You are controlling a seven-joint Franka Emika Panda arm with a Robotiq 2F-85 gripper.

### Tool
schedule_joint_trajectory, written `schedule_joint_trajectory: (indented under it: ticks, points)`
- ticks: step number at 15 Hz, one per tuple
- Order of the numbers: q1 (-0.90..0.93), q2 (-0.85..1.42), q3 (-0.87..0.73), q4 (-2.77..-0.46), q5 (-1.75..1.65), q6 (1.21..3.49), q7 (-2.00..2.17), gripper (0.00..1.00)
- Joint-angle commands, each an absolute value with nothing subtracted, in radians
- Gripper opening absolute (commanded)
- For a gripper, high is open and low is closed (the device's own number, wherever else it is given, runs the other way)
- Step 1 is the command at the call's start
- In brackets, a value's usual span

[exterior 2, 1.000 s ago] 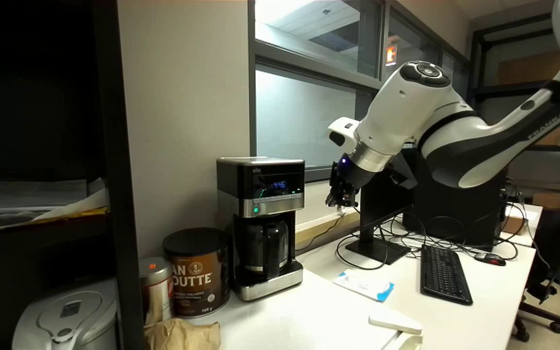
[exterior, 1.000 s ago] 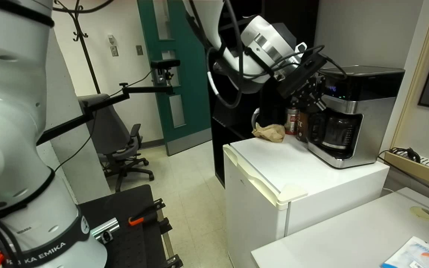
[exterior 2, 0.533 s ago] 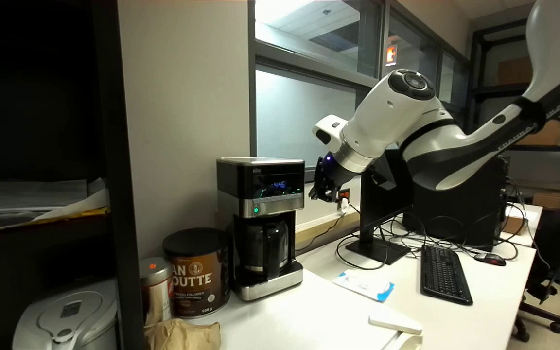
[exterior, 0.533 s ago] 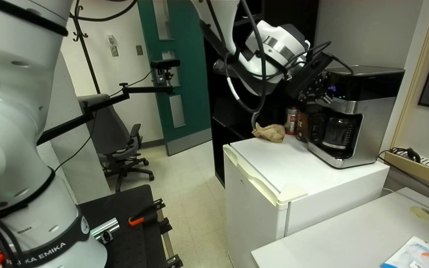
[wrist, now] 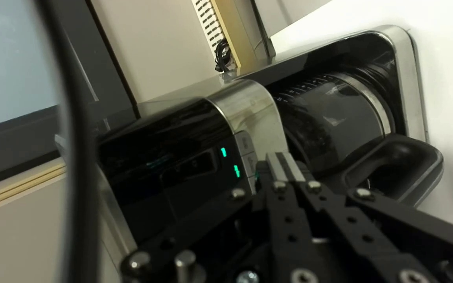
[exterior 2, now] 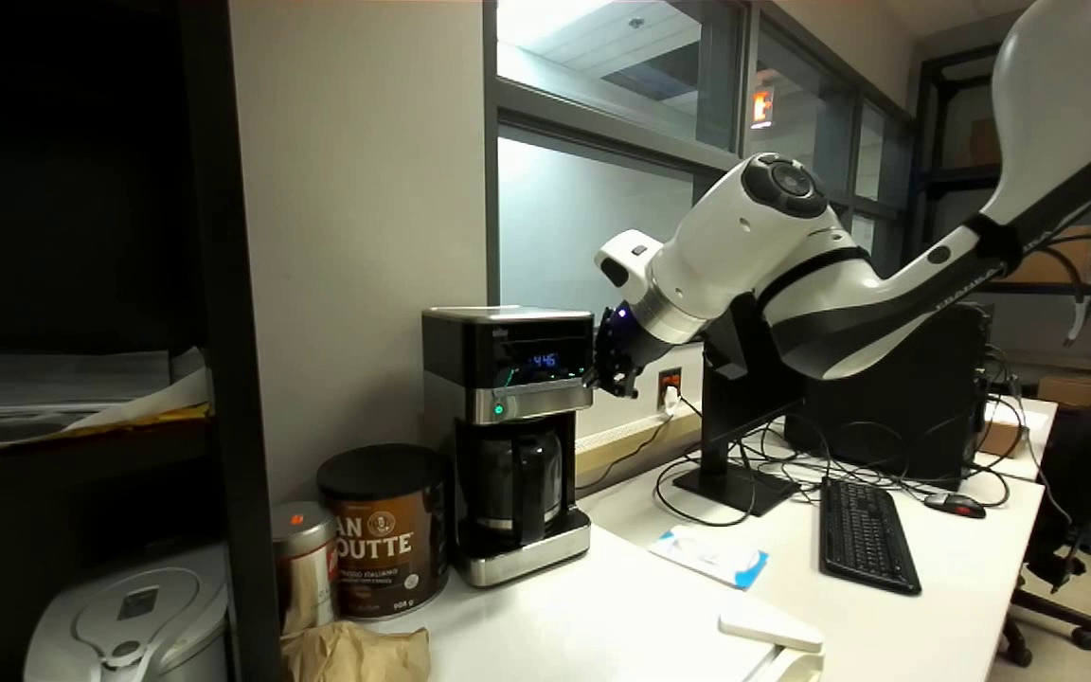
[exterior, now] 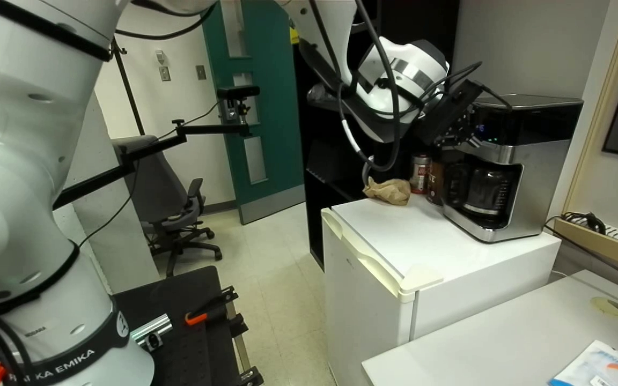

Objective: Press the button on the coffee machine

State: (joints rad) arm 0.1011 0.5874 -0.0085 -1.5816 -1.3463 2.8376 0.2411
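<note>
The black and silver coffee machine stands upright on a white fridge. It shows in an exterior view with a lit clock and a round green-lit power button on its silver band. A dark carafe sits in its recess. In the wrist view, grey buttons line the band of the machine. My gripper is shut and empty, its tips in front of the band beside these buttons. In both exterior views the gripper is at the panel's edge; I cannot tell whether it touches.
A brown coffee can, a smaller tin and a crumpled paper bag stand beside the machine. The white fridge adjoins a desk with a monitor close to the arm. A wall stands behind the machine.
My gripper has moved towards the coffee machine and slightly up, from well apart to its panel's edge. It stays shut. The coffee machine has not moved.
</note>
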Motion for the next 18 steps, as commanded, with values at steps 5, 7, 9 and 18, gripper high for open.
schedule_joint_trajectory:
  ticks: [5, 7, 9, 18]
  points:
    - [0.101, 0.665, -0.023, -1.471, -1.379, 2.867, 0.288, 0.0]
    - [0.099, 0.677, -0.024, -1.455, -1.375, 2.865, 0.286, 0.0]
    - [0.096, 0.688, -0.025, -1.442, -1.37, 2.863, 0.282, 0.0]
    - [0.093, 0.713, -0.023, -1.421, -1.363, 2.858, 0.275, 0.0]
